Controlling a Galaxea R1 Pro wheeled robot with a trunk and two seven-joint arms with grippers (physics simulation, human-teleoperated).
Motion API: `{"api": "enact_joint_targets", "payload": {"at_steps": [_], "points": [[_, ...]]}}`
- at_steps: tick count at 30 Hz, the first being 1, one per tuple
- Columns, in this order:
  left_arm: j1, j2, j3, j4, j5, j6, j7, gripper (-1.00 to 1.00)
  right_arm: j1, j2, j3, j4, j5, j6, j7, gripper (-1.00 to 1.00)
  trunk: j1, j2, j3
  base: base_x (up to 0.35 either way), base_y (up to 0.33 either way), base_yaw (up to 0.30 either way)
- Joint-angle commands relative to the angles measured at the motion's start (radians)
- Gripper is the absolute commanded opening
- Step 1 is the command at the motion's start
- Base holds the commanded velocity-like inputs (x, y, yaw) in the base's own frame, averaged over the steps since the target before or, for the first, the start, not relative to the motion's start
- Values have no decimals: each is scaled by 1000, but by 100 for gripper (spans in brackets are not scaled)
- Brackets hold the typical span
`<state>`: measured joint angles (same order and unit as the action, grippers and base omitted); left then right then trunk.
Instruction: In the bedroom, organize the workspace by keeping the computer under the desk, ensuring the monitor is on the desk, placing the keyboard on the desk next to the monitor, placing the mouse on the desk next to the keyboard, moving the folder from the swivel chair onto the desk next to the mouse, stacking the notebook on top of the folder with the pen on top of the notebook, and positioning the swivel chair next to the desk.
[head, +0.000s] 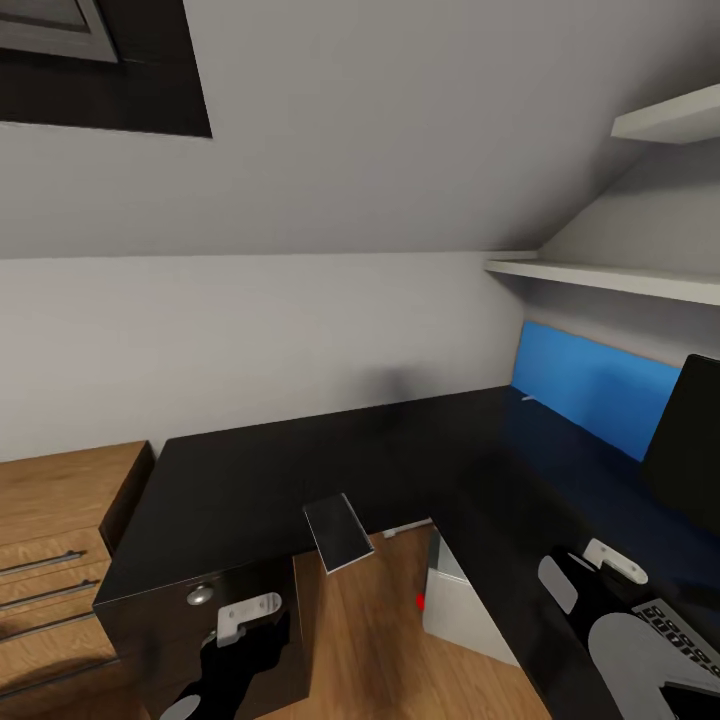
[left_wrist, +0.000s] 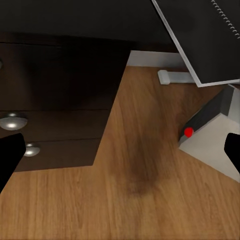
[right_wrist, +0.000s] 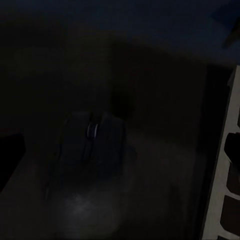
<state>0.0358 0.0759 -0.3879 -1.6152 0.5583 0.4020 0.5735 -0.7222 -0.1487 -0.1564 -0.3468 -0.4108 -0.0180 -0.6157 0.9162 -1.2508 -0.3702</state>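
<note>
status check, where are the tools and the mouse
Left tool open over bare floor by computer. Right tool state unclear, above mouse beside keyboard on desk. Notebook overhangs desk edge.

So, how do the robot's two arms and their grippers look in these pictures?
Both arms are glossy black with pale grey parts. The left arm carries a white bracket near its wrist, and the right arm has a white bracket and grey oval panels. In the left wrist view, the left gripper shows two plain black fingertips. No cables or markings are visible.

Notebook (left_wrist: 202, 37) overhangs desk edge; computer (left_wrist: 210, 132) on floor, possibly beneath.
</note>
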Motion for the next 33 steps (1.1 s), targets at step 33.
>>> {"api": "enact_joint_targets", "payload": {"at_steps": [33], "points": [[-4,1,-40,713,-8,-315,5,100,327,304,536,-487,115,-42,-224,100,0,-1,-1,0,0,127]]}}
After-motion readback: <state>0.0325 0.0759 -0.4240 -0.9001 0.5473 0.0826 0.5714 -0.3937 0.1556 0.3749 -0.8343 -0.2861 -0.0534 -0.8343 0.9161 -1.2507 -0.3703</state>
